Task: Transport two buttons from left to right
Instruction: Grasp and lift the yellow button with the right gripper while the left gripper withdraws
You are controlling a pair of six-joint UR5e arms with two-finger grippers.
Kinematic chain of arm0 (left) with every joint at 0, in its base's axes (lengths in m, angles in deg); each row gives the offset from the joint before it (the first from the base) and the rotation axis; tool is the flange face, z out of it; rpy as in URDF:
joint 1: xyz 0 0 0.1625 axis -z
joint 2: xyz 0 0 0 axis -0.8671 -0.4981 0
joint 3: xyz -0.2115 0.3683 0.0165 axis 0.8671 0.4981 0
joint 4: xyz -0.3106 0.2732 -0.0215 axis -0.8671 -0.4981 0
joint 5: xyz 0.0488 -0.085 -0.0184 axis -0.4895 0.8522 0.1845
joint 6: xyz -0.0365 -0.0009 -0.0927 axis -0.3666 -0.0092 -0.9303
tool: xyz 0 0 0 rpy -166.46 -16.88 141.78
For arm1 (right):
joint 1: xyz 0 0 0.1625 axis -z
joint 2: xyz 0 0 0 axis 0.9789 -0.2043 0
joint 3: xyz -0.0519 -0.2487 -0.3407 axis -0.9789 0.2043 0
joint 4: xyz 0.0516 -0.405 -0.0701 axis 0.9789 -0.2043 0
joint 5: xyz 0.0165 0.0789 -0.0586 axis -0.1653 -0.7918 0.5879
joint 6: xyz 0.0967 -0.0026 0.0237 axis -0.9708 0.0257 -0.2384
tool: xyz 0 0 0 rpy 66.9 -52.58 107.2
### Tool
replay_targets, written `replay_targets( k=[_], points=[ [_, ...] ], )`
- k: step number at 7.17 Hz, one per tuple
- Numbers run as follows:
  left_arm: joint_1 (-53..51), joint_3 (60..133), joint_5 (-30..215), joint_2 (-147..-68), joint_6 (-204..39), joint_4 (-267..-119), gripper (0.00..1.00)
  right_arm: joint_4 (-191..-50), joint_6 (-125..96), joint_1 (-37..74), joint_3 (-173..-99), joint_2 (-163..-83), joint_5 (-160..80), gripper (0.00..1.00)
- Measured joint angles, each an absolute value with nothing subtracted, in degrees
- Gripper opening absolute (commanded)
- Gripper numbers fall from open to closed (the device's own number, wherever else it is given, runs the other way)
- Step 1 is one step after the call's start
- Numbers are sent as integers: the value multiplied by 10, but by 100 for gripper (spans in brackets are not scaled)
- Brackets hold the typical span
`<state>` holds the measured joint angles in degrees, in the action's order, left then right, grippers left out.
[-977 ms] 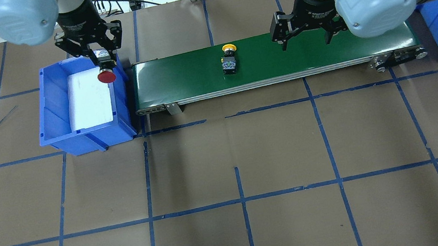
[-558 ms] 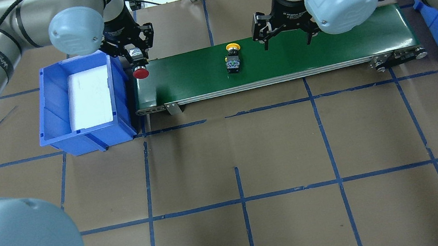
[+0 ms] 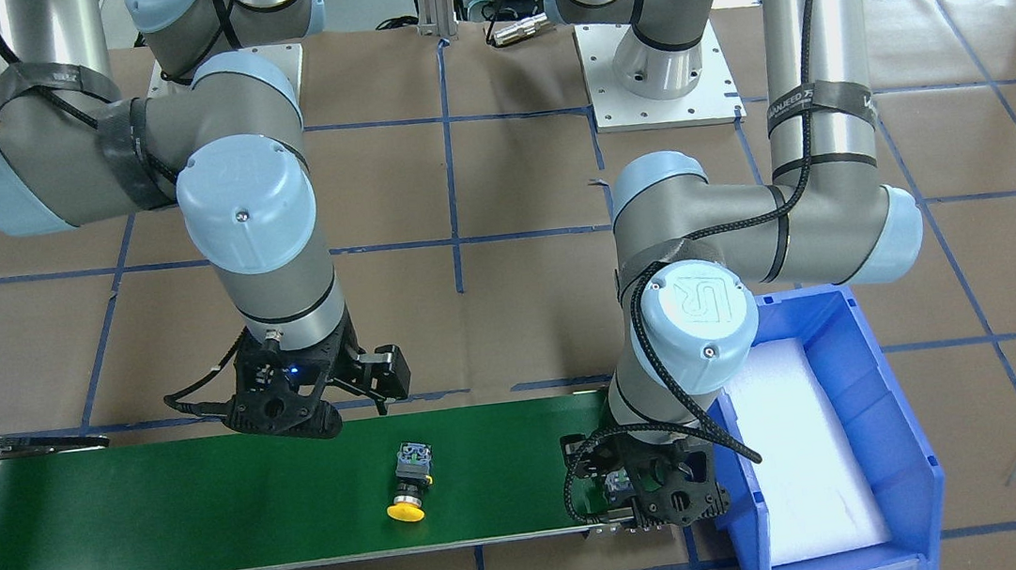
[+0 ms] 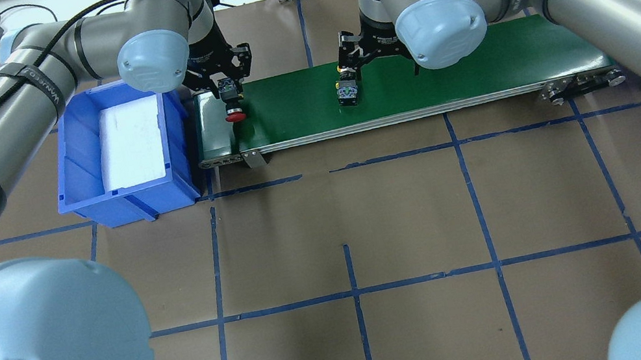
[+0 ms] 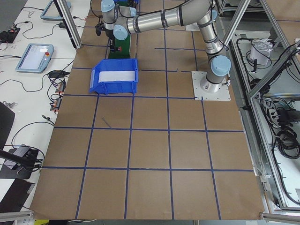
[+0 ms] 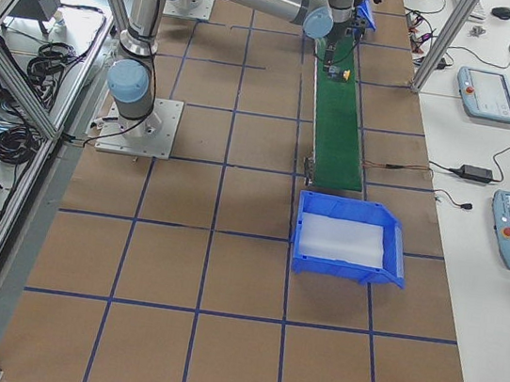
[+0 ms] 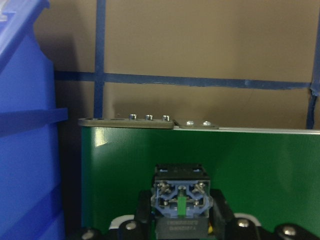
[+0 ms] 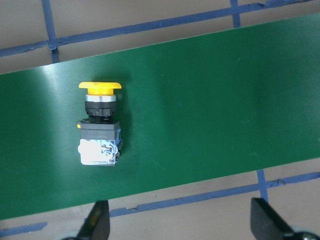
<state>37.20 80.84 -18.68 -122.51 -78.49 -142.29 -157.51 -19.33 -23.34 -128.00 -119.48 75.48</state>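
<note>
**A:** Left gripper (image 4: 229, 88), status?

**B:** Clamped on the red button (image 4: 235, 116). The jaws pinch the black body. The cap points sideways, toward the robot, and the terminal block faces up at the wrist camera.

**A:** Position?

**B:** It hangs over the end of the belt (image 4: 472, 67). The bin (image 4: 82, 176) stands just beside the gripper on its outer side, with a white pad (image 4: 132, 140) lying inside. Below the gripper there is green belt only. I cannot tell whether the cap touches the belt.

**A:** Right gripper (image 8: 179, 220)?

**B:** Open. Its fingers (image 8: 97, 225) are spread wide with nothing between them. The gripper hovers over the middle stretch of the belt.

**A:** And the yellow button (image 8: 99, 127)?

**B:** It lies on its side on the belt, below the right gripper. It is nearer the finger on the left arm's side than the other finger, and it touches neither. The cap points away from the robot and the terminal block points toward it.

**A:** How do the two buttons relate?

**B:** They are well apart. The red one is held at the belt's bin end. The yellow one rests further along, on the side of the right gripper that faces the left gripper.

**A:** What is around the belt?

**B:** The table (image 4: 406, 217), covered in brown paper with blue tape lines. Belt and bin both stand on it.
</note>
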Motion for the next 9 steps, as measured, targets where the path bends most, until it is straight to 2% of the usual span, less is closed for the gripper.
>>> replay_targets(
  k=[3, 7, 9],
  points=[
    [362, 798, -188, -1195, -782, -1453, 100, -1577, -222, -240, -1233, -1146, 757, 97],
    [281, 787, -192, -1052, -693, -1682, 100, -1578, -237, -240, -1210, -1108, 766, 95],
    [258, 792, -192, -1007, -678, -1740, 100, -1579, -238, -244, -1214, -1102, 766, 95]
  ],
)
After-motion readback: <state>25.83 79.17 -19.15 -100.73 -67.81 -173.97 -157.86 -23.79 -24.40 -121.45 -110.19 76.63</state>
